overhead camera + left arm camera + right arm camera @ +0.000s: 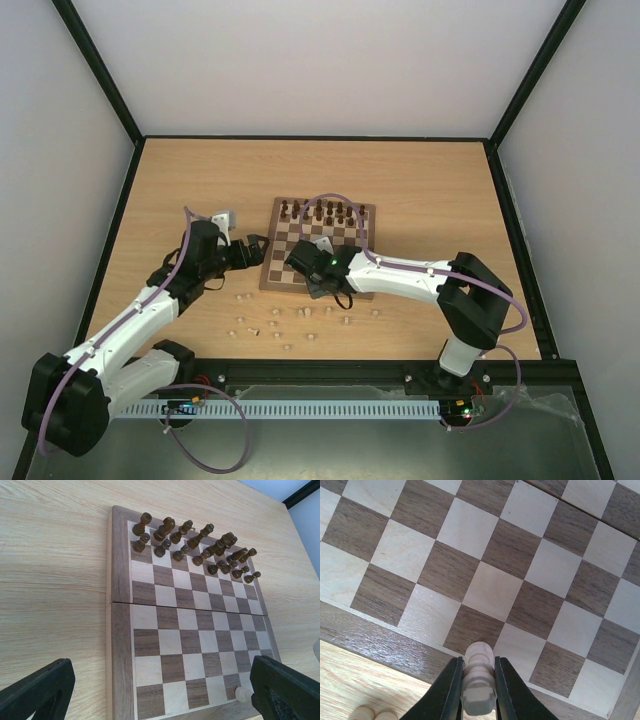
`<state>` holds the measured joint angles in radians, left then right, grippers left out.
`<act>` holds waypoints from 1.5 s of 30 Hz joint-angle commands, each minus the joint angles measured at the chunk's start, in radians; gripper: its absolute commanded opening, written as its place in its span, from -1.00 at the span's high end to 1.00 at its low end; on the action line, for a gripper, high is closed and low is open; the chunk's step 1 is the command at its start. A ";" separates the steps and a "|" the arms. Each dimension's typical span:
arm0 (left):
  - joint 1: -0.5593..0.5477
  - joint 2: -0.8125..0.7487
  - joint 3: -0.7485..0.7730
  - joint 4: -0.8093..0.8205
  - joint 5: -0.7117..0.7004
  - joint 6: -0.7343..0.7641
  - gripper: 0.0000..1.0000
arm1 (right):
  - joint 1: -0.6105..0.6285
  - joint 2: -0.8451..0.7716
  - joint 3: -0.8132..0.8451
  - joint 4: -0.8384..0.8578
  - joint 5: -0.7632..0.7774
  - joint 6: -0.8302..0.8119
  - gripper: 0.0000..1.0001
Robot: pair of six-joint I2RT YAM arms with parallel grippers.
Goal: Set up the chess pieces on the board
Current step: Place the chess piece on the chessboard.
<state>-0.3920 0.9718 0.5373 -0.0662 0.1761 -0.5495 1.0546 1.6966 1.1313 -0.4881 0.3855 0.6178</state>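
Right tool (478, 666) pinching one pale chess piece (479, 692), long axis in line with the tool, base forward, above the board (380, 640) at its near border. Behind, loose pale pieces (303, 312) on the bench (200, 190). Left tool (160, 695) spread, beside. Farthest ahead, dark pieces (195, 545).

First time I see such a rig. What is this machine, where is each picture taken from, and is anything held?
Two white robot arms are bolted at the near edge of a wooden table. One picture looks down from above and behind; the other two come from cameras on the wrists. A chessboard holds dark brown pieces on its far rows; pale pieces lie scattered on the table before it. The right end effector is shut on one pale piece over the board's near edge. The left end effector is open and empty, left of the board.
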 commanded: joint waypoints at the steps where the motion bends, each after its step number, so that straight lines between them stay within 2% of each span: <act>1: 0.005 0.004 -0.014 0.022 0.011 0.003 -0.98 | 0.007 0.022 -0.016 -0.004 0.015 0.014 0.84; 13: 0.005 -0.001 -0.015 0.017 0.006 0.004 -0.98 | 0.007 0.030 -0.032 0.028 0.026 0.013 0.82; 16: 0.005 -0.005 -0.014 0.016 0.005 0.005 -0.98 | 0.007 0.023 -0.037 0.028 0.021 0.013 0.75; 34: 0.005 -0.020 -0.006 0.000 0.000 0.007 -0.98 | 0.007 -0.076 -0.057 0.037 0.026 0.024 0.14; 40: 0.007 -0.018 0.005 -0.007 -0.009 0.009 -0.98 | 0.008 -0.178 -0.074 0.041 0.037 0.022 -0.26; 45: 0.007 -0.020 0.015 -0.015 -0.012 0.009 -0.98 | 0.007 -0.302 -0.105 0.019 0.036 0.022 -0.40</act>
<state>-0.3912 0.9653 0.5373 -0.0681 0.1741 -0.5491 1.0550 1.4906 1.0607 -0.4225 0.4026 0.6365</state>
